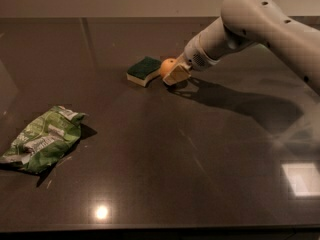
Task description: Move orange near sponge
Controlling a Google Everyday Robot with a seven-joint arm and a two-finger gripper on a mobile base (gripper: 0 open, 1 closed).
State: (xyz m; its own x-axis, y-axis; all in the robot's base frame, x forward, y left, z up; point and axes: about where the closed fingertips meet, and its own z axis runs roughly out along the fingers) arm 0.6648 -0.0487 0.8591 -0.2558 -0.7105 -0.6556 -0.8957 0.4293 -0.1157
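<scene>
Orange (167, 66) is sitting at the far middle of the dark table (200, 174), just beside the right end of the sponge (144, 70) — nearly touching it. The gripper (173, 72) is leaning in from the right on the pale arm (260, 24), its tan fingers (177, 75) open wide beside the fruit, low at the tabletop. A crumpled green snack bag (42, 140) is lying well apart — over by the left edge.
</scene>
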